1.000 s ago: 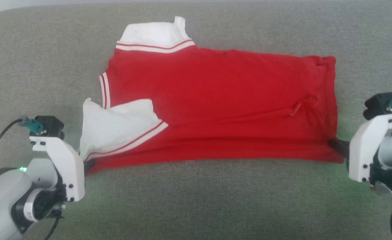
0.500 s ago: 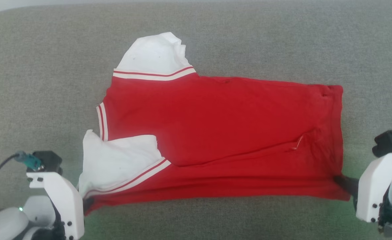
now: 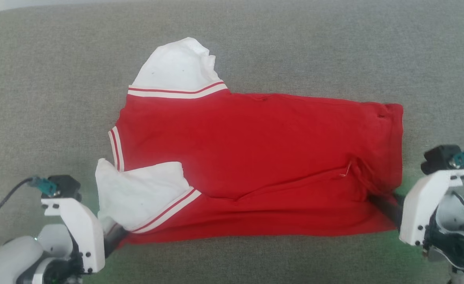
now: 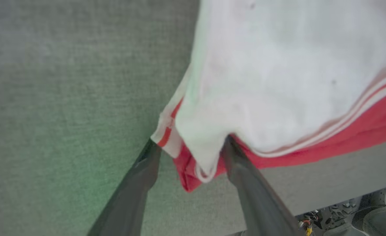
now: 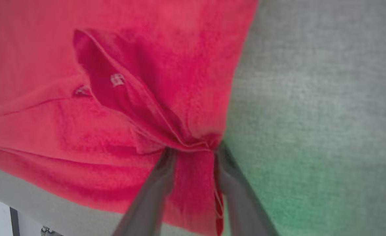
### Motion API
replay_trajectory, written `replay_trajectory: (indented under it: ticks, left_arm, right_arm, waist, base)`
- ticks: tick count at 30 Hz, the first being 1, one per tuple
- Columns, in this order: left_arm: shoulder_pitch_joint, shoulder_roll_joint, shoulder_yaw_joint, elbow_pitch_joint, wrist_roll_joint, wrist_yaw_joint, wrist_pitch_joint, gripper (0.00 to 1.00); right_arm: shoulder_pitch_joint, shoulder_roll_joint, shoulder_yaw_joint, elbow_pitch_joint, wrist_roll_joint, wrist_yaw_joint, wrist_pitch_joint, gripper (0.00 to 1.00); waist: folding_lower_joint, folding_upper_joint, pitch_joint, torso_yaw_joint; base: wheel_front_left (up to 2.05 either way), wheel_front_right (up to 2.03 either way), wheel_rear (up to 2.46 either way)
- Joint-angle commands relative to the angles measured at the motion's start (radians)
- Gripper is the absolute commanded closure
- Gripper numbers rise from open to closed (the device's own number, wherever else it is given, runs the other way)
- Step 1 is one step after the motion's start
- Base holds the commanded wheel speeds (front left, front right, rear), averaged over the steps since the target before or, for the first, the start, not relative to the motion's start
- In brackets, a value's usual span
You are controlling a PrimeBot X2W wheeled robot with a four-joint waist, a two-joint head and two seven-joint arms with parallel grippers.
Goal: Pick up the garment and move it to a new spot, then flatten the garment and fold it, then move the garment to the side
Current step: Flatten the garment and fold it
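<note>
The garment (image 3: 255, 157) lies spread on the grey cloth surface, red body sideways, one white sleeve at the far left and the other folded over its near left corner. My left gripper (image 3: 113, 236) sits at that near left corner. In the left wrist view the left gripper (image 4: 189, 146) is open, and the garment's (image 4: 278, 82) corner hangs loose between the parted fingers. My right gripper (image 3: 381, 203) is at the near right corner. In the right wrist view the right gripper (image 5: 194, 150) has its fingers apart, with bunched red cloth of the garment (image 5: 114, 65) between them.
The grey padded surface (image 3: 58, 79) stretches wide around the shirt on all sides. Its near edge (image 4: 311, 196) runs just below the shirt's hem, with cables and floor beyond it (image 4: 343, 216).
Both grippers have gone from shut on the near corners to open. The stretched near hem has slackened, and the right corner has bunched inward. The grippers dragged the shirt toward the near edge.
</note>
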Motion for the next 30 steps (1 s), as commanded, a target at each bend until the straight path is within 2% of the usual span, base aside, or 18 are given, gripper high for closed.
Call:
replay_trajectory:
  ticks: [1,7,12,18,25,28,30]
  left_arm:
    - [-0.02,-0.002,0.009,0.048,0.017,0.01,-0.009,0.0]
    - [-0.056,0.063,0.033,-0.014,0.029,0.021,0.012,0.0]
    - [-0.092,0.136,0.058,-0.101,0.042,0.056,0.033,0.0]
    - [-0.159,0.197,0.08,-0.155,0.07,0.072,0.08,0.0]
    - [-0.294,0.17,0.089,-0.074,0.13,0.03,0.145,0.0]
    - [-0.383,0.134,0.093,0.03,0.174,-0.027,0.166,0.0]
    - [-0.432,0.12,0.092,0.093,0.203,-0.067,0.173,0.0]
  right_arm:
    - [-0.011,-0.005,0.008,0.024,-0.001,-0.001,-0.011,0.0]
    - [-0.042,-0.031,0.015,-0.003,0.021,-0.001,-0.08,0.0]
    - [-0.043,-0.041,0.022,-0.058,0.035,0.0,-0.151,0.0]
    - [-0.062,-0.048,0.057,-0.13,0.023,-0.001,-0.318,0.0]
    - [-0.1,-0.056,0.138,-0.134,-0.002,0.0,-0.589,0.0]
    - [-0.123,-0.039,0.196,-0.1,-0.002,0.0,-0.736,0.0]
    - [-0.136,-0.031,0.229,-0.076,-0.003,0.0,-0.789,0.0]
  waist:
    - [0.0,-0.0001,-0.002,-0.001]
    - [0.0,-0.0001,-0.021,-0.015]
    - [0.0,-0.0001,-0.034,-0.046]
    - [0.0,-0.0001,-0.034,-0.108]
    - [0.0,-0.0001,-0.011,-0.212]
    - [0.0,-0.0001,0.017,-0.277]
    - [0.0,-0.0001,0.034,-0.308]
  base:
    - [0.0,0.0,0.0]
    - [0.0,0.0,0.0]
    - [0.0,0.0,0.0]
    - [0.0,0.0,0.0]
    - [0.0,0.0,0.0]
    - [0.0,0.0,0.0]
    - [0.0,0.0,0.0]
